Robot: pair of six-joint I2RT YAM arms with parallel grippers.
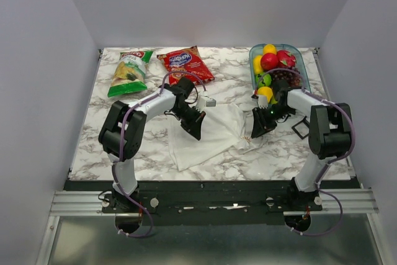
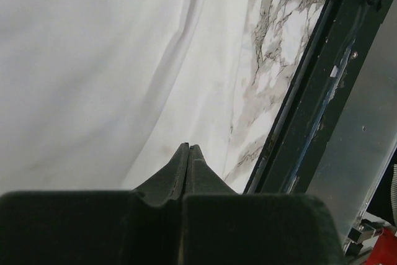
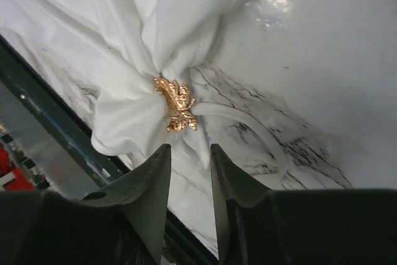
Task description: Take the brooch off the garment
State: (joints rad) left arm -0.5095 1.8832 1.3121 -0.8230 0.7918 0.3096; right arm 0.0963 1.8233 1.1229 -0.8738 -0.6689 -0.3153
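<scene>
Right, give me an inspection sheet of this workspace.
Surface: marble-patterned table, no spills seen.
Job's things: white garment bunched at one corner; gold brooch pinned on the bunch.
Clutter: green snack bag, red snack bag, fruit tray, black square frame.
Grippers: left fingers shut over the garment, grip unclear; right fingers open, just short of the brooch.
Cables: purple cables along both arms.
Surroundings: grey walls, metal rail at the near edge.

Brooch [image 3: 177, 105] barely a speck from above; garment [image 1: 217, 131] partly beneath left pincer [image 2: 188, 150].
</scene>
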